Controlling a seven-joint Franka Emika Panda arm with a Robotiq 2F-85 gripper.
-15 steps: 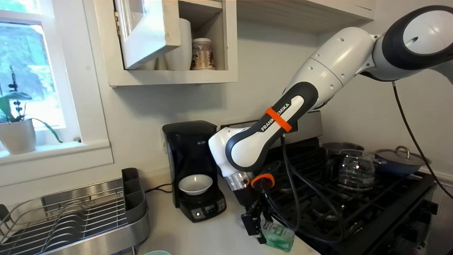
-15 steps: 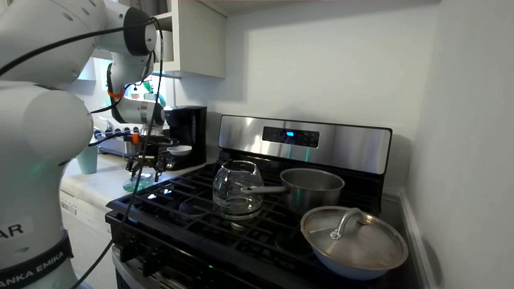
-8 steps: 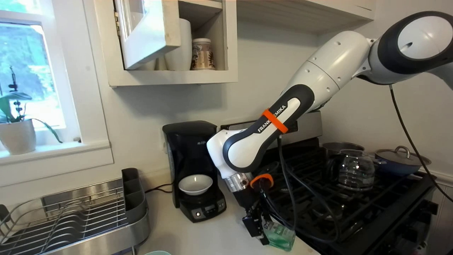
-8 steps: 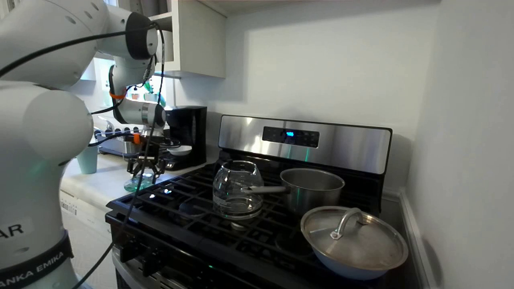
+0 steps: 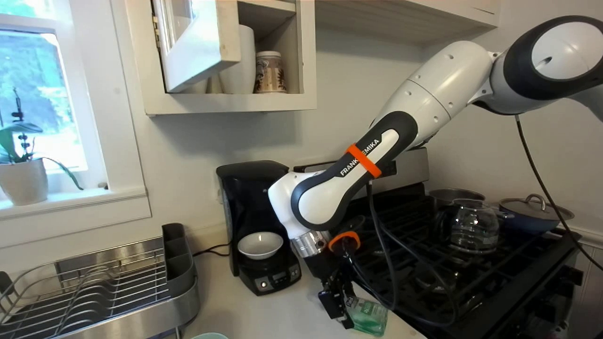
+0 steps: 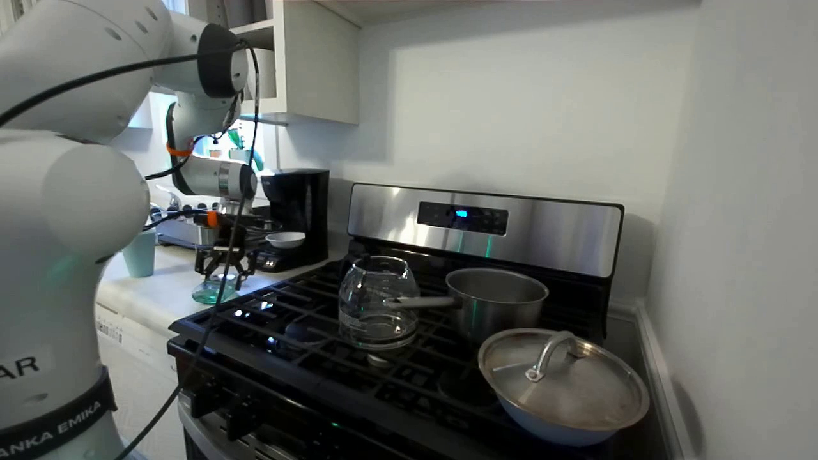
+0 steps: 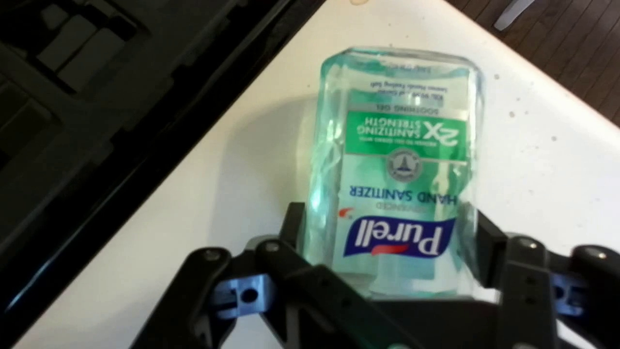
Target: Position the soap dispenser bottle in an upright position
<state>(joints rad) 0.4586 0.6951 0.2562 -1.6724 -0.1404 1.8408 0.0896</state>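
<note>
1. Green translucent plastic is what your jaws grasp: the hand sanitizer bottle sits between the pads, pinched on both sides, its base pointing out ahead of the jaws. It leans well over; you cannot tell for certain whether it rests on the surface below them.

2. Slipping looks like your likeliest trouble: those walls are smooth, and much of the weight probably lies out beyond the pads, so the bottle could pivot between them as you lift.

3. Turn it upright too low and its base may catch the surface under the jaws, twisting it out of your grip. A little height first should help.

4. Lose it ahead of the jaws and it could tumble over the edge to the floor; swing the opposite way and you may strike the stove beside them.

5. Any pump top is hidden behind the jaws, so pressing down blindly might set it off.

6. Your arm comes in high and slopes down to a tilted wrist; the jaws hang low, slanting along the bottle. Steepening that wrist should bring the base beneath them.
</note>
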